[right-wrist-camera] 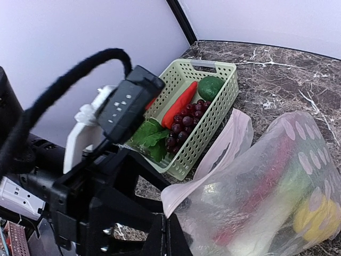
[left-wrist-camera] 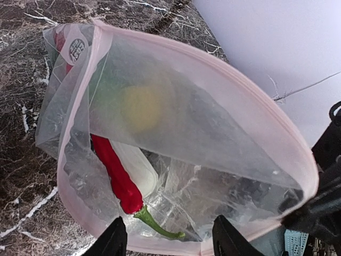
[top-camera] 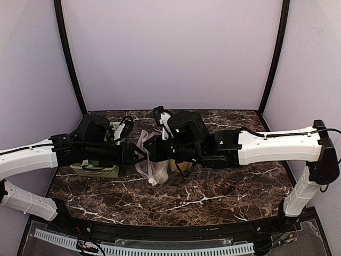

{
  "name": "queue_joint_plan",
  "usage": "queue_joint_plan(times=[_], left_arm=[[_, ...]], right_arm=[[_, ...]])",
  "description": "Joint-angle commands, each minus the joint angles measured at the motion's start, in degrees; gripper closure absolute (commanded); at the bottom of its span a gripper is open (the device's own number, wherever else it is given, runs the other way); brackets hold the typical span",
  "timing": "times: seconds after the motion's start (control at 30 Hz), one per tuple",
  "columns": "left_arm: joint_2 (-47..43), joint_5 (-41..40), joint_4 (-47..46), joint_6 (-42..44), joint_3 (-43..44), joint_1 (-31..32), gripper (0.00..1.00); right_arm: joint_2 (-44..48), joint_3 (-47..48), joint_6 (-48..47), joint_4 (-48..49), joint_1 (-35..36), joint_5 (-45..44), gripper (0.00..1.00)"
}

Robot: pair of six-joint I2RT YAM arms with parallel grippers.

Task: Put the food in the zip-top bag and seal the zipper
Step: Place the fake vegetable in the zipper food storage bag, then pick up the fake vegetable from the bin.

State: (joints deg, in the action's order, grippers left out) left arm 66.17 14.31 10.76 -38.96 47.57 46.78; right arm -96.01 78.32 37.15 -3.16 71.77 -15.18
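Left tool [left-wrist-camera: 171, 240]: fingers spread apart at the near rim of the bag mouth, clamping nothing.
Right tool [right-wrist-camera: 168, 233]: fingers together, pinching the pink rim of the bag.
Zip-top bag [left-wrist-camera: 213, 133]: clear, floppy, crinkled film with white dots. It sits at mid-desk between the two tools, just right of the basket. The mouth gapes wide toward the left wrist camera.
Zipper [left-wrist-camera: 224, 69]: thin pale-pink strip round the mouth, bowed into an open oval, unsealed.
Chili pepper [left-wrist-camera: 114, 170]: inside the bag, glossy red, long and tapered. Its long axis runs along the bag's depth, with the curled green stem toward the mouth and the tip deeper in.
White piece [left-wrist-camera: 138, 165]: inside the bag, smooth and oblong, lying against the chili and parallel to it.
Lemon [left-wrist-camera: 141, 109]: inside the bag, round and yellow, blurred through the film.
Mesh basket [right-wrist-camera: 213, 125]: pale green perforated plastic, rectangular, beside the bag. It holds a long red-orange piece [right-wrist-camera: 180, 104], dark grapes [right-wrist-camera: 184, 122] and leafy greens [right-wrist-camera: 149, 136].
Desk [top-camera: 213, 197]: dark marble pattern with white veins.
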Motion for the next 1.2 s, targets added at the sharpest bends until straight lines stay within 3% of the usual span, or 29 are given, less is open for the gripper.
queue_joint_plan(times=[0.0,0.4,0.7,0.93,1.17], left_arm=[[-3.91,-1.29,8.77,4.39,3.57,0.24,0.44],[-7.81,-2.40,25.02,11.37,12.36,-3.59,0.26],[-6.61,3.31,29.22,17.76,11.15,-24.28,0.25],[-1.20,6.74,25.29,20.43,7.21,-41.65,0.37],[8.41,3.03,20.94,21.79,9.36,-47.34,0.43]], right_arm=[[2.93,-0.56,-0.90,0.54,-0.36,-2.35,1.00],[5.27,-2.26,-2.61,-1.76,-1.25,-4.22,1.00],[6.01,-3.05,-2.68,-1.98,-1.63,-3.60,1.00],[6.37,-3.64,-2.87,-1.95,-1.83,-3.40,1.00],[7.05,-4.48,-3.12,-2.01,-2.22,-3.36,1.00]])
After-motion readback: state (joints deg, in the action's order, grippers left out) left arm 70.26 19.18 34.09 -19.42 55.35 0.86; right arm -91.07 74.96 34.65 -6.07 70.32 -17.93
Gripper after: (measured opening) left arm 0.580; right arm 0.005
